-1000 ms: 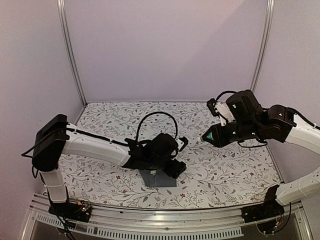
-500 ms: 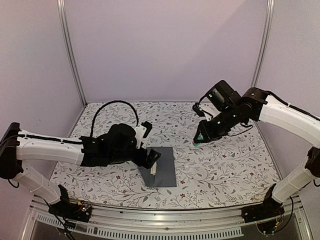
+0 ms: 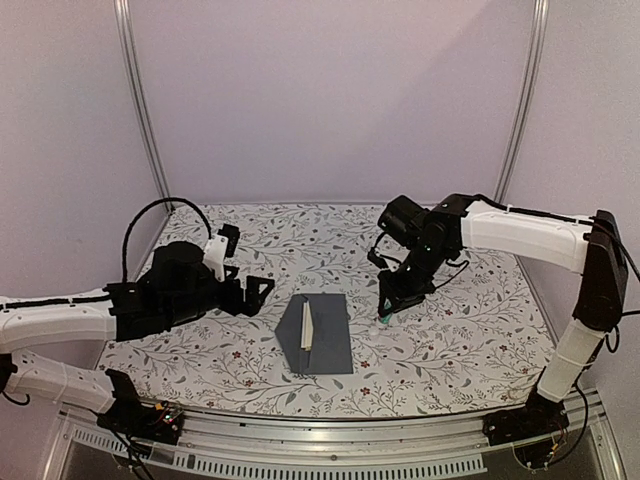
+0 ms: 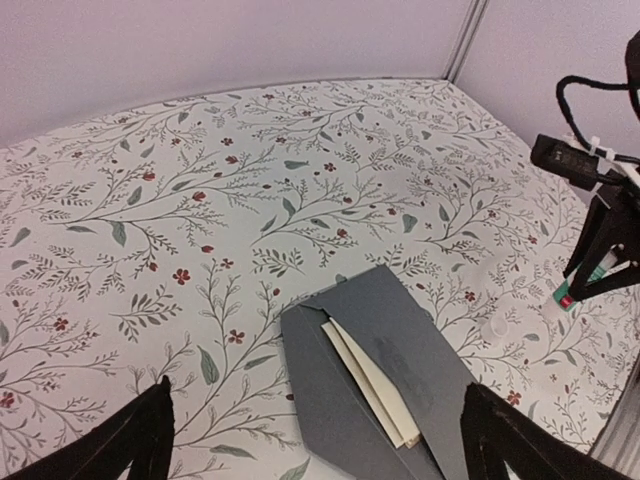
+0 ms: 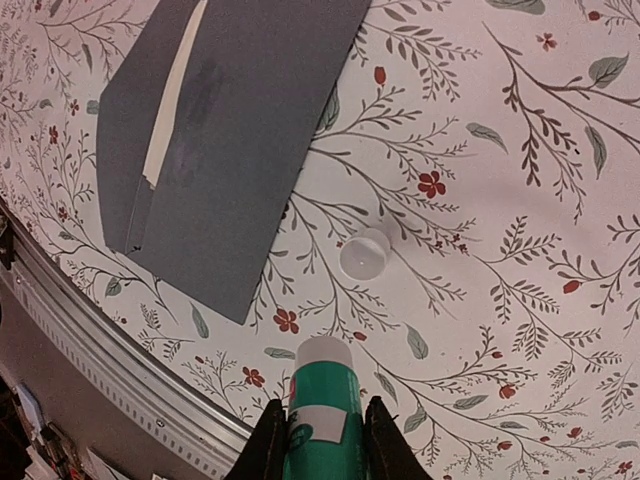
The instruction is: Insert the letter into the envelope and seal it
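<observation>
The dark grey envelope (image 3: 325,335) lies flat on the floral cloth with its flap open to the left. The folded tan letter (image 3: 307,330) sits inside, with only a strip of it showing at the mouth. Both also show in the left wrist view, envelope (image 4: 420,350) and letter (image 4: 375,385), and in the right wrist view, envelope (image 5: 240,130) and letter (image 5: 172,100). My left gripper (image 3: 252,290) is open and empty, to the left of the envelope. My right gripper (image 3: 387,298) is shut on a teal-white tube (image 5: 322,400), held tip-down just right of the envelope.
A small clear cap (image 5: 364,253) lies on the cloth between the tube and the envelope's right edge; it also shows in the top view (image 3: 376,325). The table's metal front rail (image 3: 320,440) runs close below the envelope.
My left arm has drawn back to the left, off the envelope, uncovering it. My right arm has swung down and left with the tube to just beside the envelope.
</observation>
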Action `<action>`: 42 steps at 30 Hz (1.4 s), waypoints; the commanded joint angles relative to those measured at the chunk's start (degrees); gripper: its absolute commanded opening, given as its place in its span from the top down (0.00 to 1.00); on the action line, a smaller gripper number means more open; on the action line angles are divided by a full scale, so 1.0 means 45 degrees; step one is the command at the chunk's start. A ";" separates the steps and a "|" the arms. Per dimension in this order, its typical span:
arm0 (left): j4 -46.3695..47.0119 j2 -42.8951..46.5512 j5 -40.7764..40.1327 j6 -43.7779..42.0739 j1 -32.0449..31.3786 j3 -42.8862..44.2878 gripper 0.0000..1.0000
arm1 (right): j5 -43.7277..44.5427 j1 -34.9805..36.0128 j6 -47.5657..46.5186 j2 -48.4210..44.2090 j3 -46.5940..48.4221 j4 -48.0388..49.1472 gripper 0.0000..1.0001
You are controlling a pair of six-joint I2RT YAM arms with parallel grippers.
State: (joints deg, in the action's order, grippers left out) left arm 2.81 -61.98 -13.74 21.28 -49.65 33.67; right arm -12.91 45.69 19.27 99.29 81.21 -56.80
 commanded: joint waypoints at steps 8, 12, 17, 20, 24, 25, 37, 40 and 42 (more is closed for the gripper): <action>0.0620 0.1391 0.0149 0.0340 0.1012 -0.0920 0.00 | -0.0507 -0.0251 -0.0389 0.1727 0.0764 0.0050 1.00; 0.0709 0.1477 0.0383 0.0347 0.1157 -0.0998 0.00 | -0.0521 -0.0251 -0.0395 0.2117 0.0958 0.0068 1.00; 0.0723 0.1365 0.0511 0.0324 0.1218 -0.0959 0.00 | -0.0588 -0.0251 -0.0404 0.2450 0.1044 0.0160 1.00; 0.0743 0.1370 0.0580 0.0300 0.1245 -0.0977 0.00 | -0.0519 -0.0256 -0.0405 0.2592 0.1154 0.0160 1.00; 0.0760 0.1351 0.0641 0.0279 0.1265 -0.0970 0.00 | -0.0381 -0.0253 -0.0441 0.2796 0.1314 0.0120 1.00; 0.0762 0.1333 0.0672 0.0275 0.1260 -0.0977 0.00 | -0.0343 -0.0253 -0.0435 0.2846 0.1351 0.0121 1.00; 0.0784 0.1253 0.0772 0.0252 0.1287 -0.0959 0.00 | 0.0041 -0.0259 -0.0541 0.3064 0.1565 0.0080 1.00; 0.0792 0.1233 0.0768 0.0256 0.1300 -0.0959 0.00 | -0.0014 -0.0251 -0.0551 0.2954 0.1645 0.0045 1.00; 0.0801 0.1226 0.0768 0.0253 0.1305 -0.0960 0.00 | -0.0199 -0.0251 -0.0551 0.2874 0.1735 -0.0059 1.00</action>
State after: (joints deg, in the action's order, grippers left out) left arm 5.26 -56.01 -10.85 22.55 -44.73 29.87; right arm -13.67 44.82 17.21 111.94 86.85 -56.55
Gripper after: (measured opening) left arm 0.996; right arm 0.214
